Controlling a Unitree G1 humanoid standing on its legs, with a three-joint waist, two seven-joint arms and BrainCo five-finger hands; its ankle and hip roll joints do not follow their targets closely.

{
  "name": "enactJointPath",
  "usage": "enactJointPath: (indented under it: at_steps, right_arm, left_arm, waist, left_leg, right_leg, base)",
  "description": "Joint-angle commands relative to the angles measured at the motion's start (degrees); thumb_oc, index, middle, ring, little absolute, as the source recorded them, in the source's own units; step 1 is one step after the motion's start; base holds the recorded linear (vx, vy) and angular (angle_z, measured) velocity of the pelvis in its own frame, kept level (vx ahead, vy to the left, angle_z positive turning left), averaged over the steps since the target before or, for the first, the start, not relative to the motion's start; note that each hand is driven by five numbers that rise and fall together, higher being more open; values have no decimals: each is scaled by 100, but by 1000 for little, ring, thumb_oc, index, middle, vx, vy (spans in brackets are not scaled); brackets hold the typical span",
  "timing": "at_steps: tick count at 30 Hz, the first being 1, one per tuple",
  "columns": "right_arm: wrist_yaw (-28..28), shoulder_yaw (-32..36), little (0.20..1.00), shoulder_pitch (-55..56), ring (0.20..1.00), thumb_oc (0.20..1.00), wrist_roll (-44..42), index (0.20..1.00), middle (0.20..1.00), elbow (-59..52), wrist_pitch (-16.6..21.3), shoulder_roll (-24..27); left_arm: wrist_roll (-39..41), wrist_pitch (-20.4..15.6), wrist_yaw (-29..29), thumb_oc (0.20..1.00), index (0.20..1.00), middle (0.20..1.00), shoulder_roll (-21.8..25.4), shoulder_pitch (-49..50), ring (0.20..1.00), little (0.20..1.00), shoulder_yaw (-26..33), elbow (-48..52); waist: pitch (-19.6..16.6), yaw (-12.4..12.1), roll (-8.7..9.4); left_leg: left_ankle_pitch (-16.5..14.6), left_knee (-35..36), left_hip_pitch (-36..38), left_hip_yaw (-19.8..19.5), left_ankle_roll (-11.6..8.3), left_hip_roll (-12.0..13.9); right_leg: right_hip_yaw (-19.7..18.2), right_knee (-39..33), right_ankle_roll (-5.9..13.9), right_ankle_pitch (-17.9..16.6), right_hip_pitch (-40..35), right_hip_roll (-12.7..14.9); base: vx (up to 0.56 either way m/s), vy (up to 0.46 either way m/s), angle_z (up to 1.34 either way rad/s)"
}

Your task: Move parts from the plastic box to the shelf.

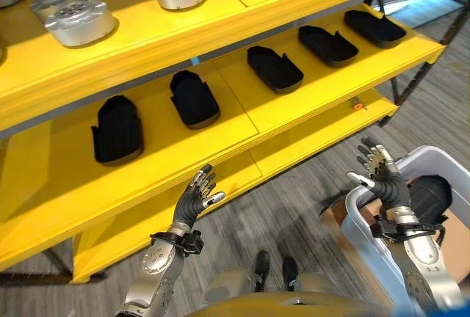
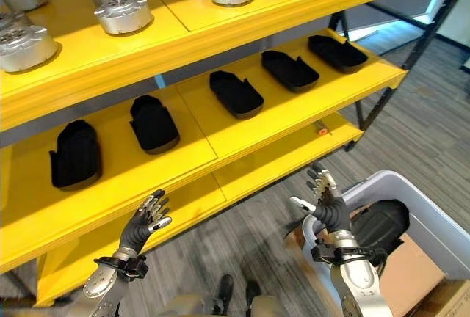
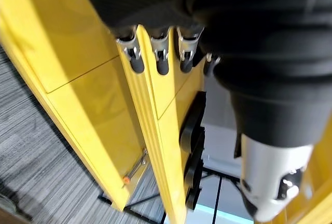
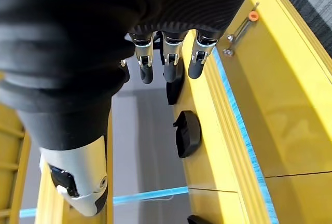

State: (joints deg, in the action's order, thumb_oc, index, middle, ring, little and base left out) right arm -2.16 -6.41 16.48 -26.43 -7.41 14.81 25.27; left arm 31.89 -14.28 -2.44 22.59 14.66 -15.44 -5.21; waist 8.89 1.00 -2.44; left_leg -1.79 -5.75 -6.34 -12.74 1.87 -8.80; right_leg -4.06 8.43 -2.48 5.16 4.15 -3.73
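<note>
Presently both robot hands are raised in front of the yellow shelf (image 1: 308, 104), palms toward it, and neither holds anything. The left robot hand (image 1: 197, 198) stands before the front edge of the middle tier with its fingers straight and spread apart; its wrist view shows the dark fingertips (image 3: 162, 64) extended against the yellow board. The right robot hand (image 1: 382, 174) is up over the near rim of the white plastic box (image 1: 440, 161), fingers likewise straight and apart, thumb out to the side; its wrist view confirms the fingertips (image 4: 172, 68) extended and clear of any part.

The plastic box sits on the floor at the robot's right, with a brown cardboard box (image 2: 411, 269) just beside it. One black part (image 1: 432, 198) lies inside the plastic box, behind the right robot hand.

Five black parts (image 1: 194, 99) lie in a row along the middle tier, spaced apart, none touching a hand. Round silver metal parts (image 1: 79, 22) stand on the top tier. A small tool with an orange tip (image 1: 357, 104) lies on the lowest tier near its right end.
</note>
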Motion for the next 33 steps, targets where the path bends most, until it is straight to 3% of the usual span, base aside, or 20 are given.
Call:
enactJointPath:
  at_steps: [1,8,15,16,17,18,19,20,21,22,23,24,25,27,28,29,31,32,33]
  right_arm:
    - [64,-46,1000,-308,1000,1000,-65,1000,1000,-123,236,-61]
    - [159,-178,1000,-281,1000,1000,-172,1000,1000,-158,85,-109]
    - [252,-408,1000,-399,1000,1000,-219,1000,1000,-254,-12,-122]
    - [250,-462,1000,-470,1000,1000,-189,1000,1000,-271,-22,-112]
    - [230,-536,1000,-579,1000,1000,-151,1000,1000,-268,-27,-134]
    - [157,-651,1000,-729,1000,1000,-85,1000,1000,-224,-16,-198]
    - [157,-652,1000,-730,1000,1000,-85,1000,1000,-223,-15,-199]
    - [73,-788,1000,-915,1000,1000,-20,1000,1000,-69,-32,-268]
    - [73,-788,1000,-916,1000,1000,-19,1000,1000,-68,-32,-268]
    - [34,-843,1000,-1109,1000,1000,69,1000,1000,48,-85,-301]
    - [38,-846,1000,-1150,1000,1000,83,1000,1000,59,-102,-296]
    - [40,-855,1000,-1185,1000,1000,127,1000,1000,59,-155,-314]
    - [39,-856,1000,-1185,1000,1000,127,1000,1000,58,-156,-314]
    - [55,-881,1000,-1234,1000,1000,141,1000,1000,38,-162,-320]
    - [70,-821,1000,-1176,1000,1000,150,1000,1000,30,-194,-302]
    - [60,-815,1000,-1171,1000,1000,127,1000,1000,49,-186,-306]
    - [104,-629,1000,-1044,1000,1000,6,1000,1000,-142,-136,-79]
    - [104,-628,1000,-1045,1000,1000,5,1000,1000,-143,-136,-76]
    - [108,-526,1000,-986,1000,1000,-194,1000,1000,-269,-45,123]
  left_arm:
    - [23,-266,-51,1000,1000,1000,4,-249,1000,1000,256,201]
    - [-6,-214,-40,1000,1000,1000,12,-211,1000,1000,231,203]
    - [-101,-239,149,1000,1000,1000,11,-380,1000,1000,192,114]
    - [-95,-248,192,1000,1000,1000,30,-408,1000,1000,198,144]
    - [-106,-256,234,1000,1000,1000,48,-451,1000,1000,212,148]
    - [-93,-271,332,1000,1000,1000,62,-479,1000,1000,256,197]
    - [-93,-271,332,1000,1000,1000,62,-479,1000,1000,257,197]
    - [-77,-259,344,1000,1000,1000,30,-448,1000,1000,325,196]
    - [-77,-259,344,1000,1000,1000,30,-448,1000,1000,326,196]
    - [-79,-224,357,1000,1000,1000,3,-444,1000,1000,397,140]
    - [-76,-213,363,1000,1000,1000,5,-450,1000,1000,430,131]
    - [-77,-213,398,1000,1000,1000,0,-390,1000,1000,542,153]
    - [-77,-212,398,1000,1000,1000,0,-388,1000,1000,543,155]
    - [-179,-192,413,1000,1000,1000,21,-362,1000,1000,631,141]
    - [-308,-171,396,1000,1000,1000,3,-373,1000,1000,628,94]
    - [-296,-164,399,1000,1000,1000,-17,-426,1000,1000,585,34]
    - [-247,-155,287,1000,1000,1000,-43,-475,1000,1000,468,35]
    - [-246,-157,286,1000,1000,1000,-45,-478,1000,1000,466,31]
    - [-50,-165,274,1000,1000,1000,-136,-438,1000,1000,471,97]
  waist:
    - [-164,91,294]
    - [-260,140,377]
    - [-153,333,394]
    - [-64,308,390]
    - [-8,231,387]
    - [50,33,324]
    - [49,36,325]
    - [47,-75,242]
    - [52,-70,242]
    - [28,-91,177]
    - [25,-81,185]
    - [28,-62,198]
    - [26,-66,198]
    - [18,-115,195]
    - [-51,-152,317]
    - [-102,-109,374]
    - [-151,81,399]
    - [-150,79,393]
    - [98,62,472]
  left_leg:
    - [446,441,283,204,70,-40]
    - [333,602,544,596,177,85]
    - [376,941,726,1130,260,232]
    - [351,950,744,1290,254,281]
    - [319,938,714,1500,219,355]
    - [243,901,722,1746,170,488]
    - [243,899,719,1743,170,488]
    - [149,947,834,2089,123,648]
    - [150,947,837,2085,123,647]
    - [-38,955,1008,2313,111,756]
    - [-71,967,1044,2370,128,744]
    - [-40,965,1034,2517,155,721]
    - [-40,966,1034,2522,157,721]
    - [-209,973,1178,2649,97,777]
    - [-329,904,1218,2727,55,766]
    - [-384,794,1198,2749,3,847]
    - [-474,170,1121,2796,-329,1389]
    - [-483,150,1112,2795,-337,1402]
    - [248,-1838,391,2542,-682,1881]
  right_leg:
    - [137,-896,513,-527,-467,68]
    - [-191,-812,565,-575,-508,53]
    - [-642,-111,762,-602,22,-115]
    - [-420,79,817,-544,161,-59]
    - [80,130,879,-522,286,146]
    - [1210,169,892,-386,286,688]
    - [1213,168,892,-386,287,689]
    - [2291,235,832,-376,185,1306]
    - [2295,235,832,-375,179,1308]
    - [2403,384,971,-458,285,1695]
    - [2333,270,1039,-599,281,1777]
    - [2307,38,1116,-1029,372,1981]
    - [2302,33,1117,-1034,374,1980]
    - [2617,-106,1353,-1263,328,2265]
    - [2868,-424,1395,-1260,14,2276]
    - [2729,-413,1370,-1182,-3,2153]
    - [2455,-575,1084,-863,-207,1628]
    - [2457,-581,1076,-862,-210,1617]
    - [2241,-750,486,-537,-431,1095]
  base:
    - [87,116,-48]
    - [38,101,-34]
    - [-43,77,-49]
    - [-136,32,-62]
    - [-94,0,-101]
    - [-64,-7,-145]
    - [-31,-16,-189]
    - [-4,-13,-159]
    - [97,-29,-166]
    - [124,-43,-129]
    - [117,-119,-114]
    - [16,-100,-73]
    - [65,-125,-78]
    - [165,-173,-46]
    - [200,-321,-36]
    - [283,-496,-29]
    - [298,-588,-28]
    - [271,-812,-61]
    - [135,-530,-57]
